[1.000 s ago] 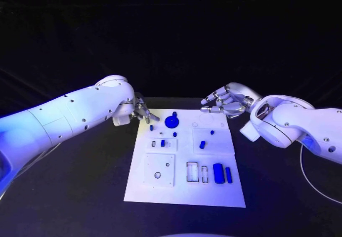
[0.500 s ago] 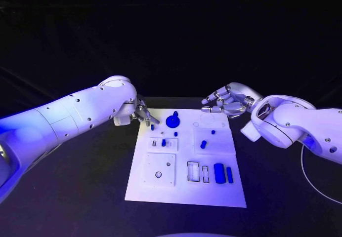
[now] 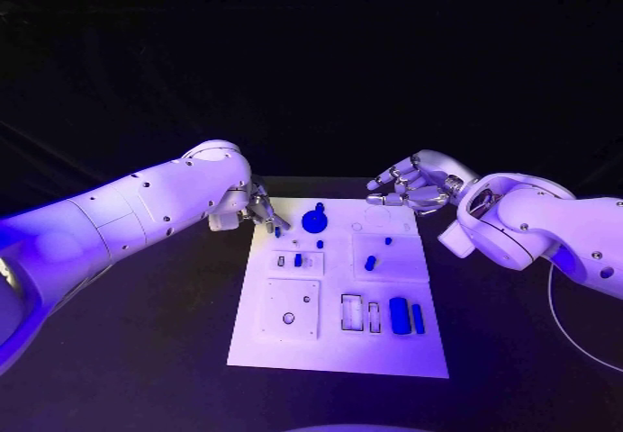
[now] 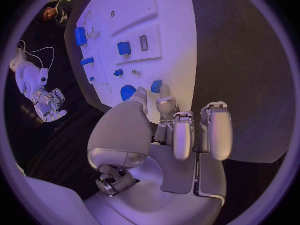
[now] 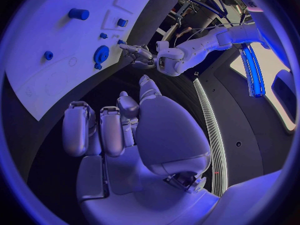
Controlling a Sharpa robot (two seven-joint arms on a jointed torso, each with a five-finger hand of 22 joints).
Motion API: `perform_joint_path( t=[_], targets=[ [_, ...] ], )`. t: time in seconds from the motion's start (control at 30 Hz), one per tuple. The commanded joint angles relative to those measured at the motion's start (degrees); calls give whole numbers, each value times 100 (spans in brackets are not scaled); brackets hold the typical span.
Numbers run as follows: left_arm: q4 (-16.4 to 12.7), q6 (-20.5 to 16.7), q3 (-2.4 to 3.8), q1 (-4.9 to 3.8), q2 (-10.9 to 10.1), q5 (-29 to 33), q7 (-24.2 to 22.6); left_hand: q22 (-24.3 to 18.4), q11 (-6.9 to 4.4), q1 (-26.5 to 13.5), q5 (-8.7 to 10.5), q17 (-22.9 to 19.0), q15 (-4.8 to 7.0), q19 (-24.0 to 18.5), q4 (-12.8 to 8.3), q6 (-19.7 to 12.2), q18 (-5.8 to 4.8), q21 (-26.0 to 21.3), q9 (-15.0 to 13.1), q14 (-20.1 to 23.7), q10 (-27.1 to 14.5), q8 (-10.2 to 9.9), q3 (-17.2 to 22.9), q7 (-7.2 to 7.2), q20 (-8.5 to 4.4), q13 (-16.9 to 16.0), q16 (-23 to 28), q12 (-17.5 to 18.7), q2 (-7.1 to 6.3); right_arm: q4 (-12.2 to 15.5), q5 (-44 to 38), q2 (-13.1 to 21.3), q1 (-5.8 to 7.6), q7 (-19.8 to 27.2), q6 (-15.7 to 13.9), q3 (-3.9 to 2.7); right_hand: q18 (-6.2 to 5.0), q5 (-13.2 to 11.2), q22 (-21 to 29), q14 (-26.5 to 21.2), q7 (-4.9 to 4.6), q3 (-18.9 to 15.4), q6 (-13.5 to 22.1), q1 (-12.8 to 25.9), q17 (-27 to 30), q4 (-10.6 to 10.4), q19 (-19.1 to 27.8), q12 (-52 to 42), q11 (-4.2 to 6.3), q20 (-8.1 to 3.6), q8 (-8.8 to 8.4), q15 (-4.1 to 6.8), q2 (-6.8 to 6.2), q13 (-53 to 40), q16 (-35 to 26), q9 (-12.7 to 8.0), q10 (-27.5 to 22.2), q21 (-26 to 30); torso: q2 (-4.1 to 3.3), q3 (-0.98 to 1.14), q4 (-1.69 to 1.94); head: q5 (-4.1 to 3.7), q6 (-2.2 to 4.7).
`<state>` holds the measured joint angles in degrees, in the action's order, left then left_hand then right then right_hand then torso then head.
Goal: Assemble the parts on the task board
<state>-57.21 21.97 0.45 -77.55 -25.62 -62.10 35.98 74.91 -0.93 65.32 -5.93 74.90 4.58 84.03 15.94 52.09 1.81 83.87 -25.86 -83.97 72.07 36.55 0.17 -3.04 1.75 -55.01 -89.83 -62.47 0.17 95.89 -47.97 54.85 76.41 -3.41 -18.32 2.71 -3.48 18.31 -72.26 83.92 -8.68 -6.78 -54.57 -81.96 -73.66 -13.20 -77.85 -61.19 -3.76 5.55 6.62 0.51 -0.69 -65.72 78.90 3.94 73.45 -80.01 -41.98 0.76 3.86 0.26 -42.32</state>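
I count one flat white rectangular task board (image 3: 335, 353) lying on one black table (image 3: 130, 378). On the board I make out eight small blue plastic parts: one large round knob (image 3: 313, 220), one broad block (image 3: 399, 316), one slim bar (image 3: 417, 317), one oblong piece (image 3: 369, 264), one short upright piece (image 3: 296, 260) and three tiny pegs (image 3: 275, 231). I see two white robot arms (image 3: 130, 211), each ending in one silver many-fingered hand: one left hand (image 3: 253, 205), one right hand (image 3: 413, 186).

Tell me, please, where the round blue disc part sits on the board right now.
In the head view the round blue disc part sits at the far end of the task board, left of its middle, just beside the left hand; a small blue peg lies nearer the robot.
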Motion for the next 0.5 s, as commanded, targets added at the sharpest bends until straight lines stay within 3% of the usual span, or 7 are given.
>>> perform_joint_path(
  t=[0.03, 0.27, 0.5],
  targets=[
    [1, 61, 0, 1, 22, -25, -64, 868, -7, 103, -26, 1510, -8, 346, -50, 35, -8, 13, 11, -603, 31, 25, -13, -3, -6, 11, -17, -19, 12, 6, -19, -4, -4, 45, 71, 0, -75, 33, 4, 266, 20, -12, -11, 3, 0, 14, 43, -32, 32, -2, 21, 30, 50, -6, -22, 7, 14, 26, 1, 1, 3, -1, -7],
    [11, 59, 0, 2, 40, -25, -64, 874, -13, 401, -36, 1510, -4, 346, -179, 32, -8, 10, 26, -603, 27, 10, 67, 1, -10, 30, -17, -15, 173, 7, -19, -5, -4, 48, 73, 0, -75, 33, 4, 266, 20, -12, -11, 3, 0, 14, 43, -32, 32, -2, 21, 30, 50, -6, -22, 7, 14, 26, 1, -1, 3, -1, -8],
    [30, 78, 0, 2, 52, -25, -71, 884, -26, 666, -41, 1510, 6, 348, -333, 26, -9, 12, 40, -603, 17, -5, 171, 15, -17, 52, -17, -2, 251, 9, -19, -7, -4, 49, 76, 0, -75, 33, 4, 266, 20, -12, -11, 3, 0, 14, 43, -32, 32, -2, 21, 30, 50, -6, -22, 7, 14, 26, 0, 0, 3, 2, -12]
  ],
)
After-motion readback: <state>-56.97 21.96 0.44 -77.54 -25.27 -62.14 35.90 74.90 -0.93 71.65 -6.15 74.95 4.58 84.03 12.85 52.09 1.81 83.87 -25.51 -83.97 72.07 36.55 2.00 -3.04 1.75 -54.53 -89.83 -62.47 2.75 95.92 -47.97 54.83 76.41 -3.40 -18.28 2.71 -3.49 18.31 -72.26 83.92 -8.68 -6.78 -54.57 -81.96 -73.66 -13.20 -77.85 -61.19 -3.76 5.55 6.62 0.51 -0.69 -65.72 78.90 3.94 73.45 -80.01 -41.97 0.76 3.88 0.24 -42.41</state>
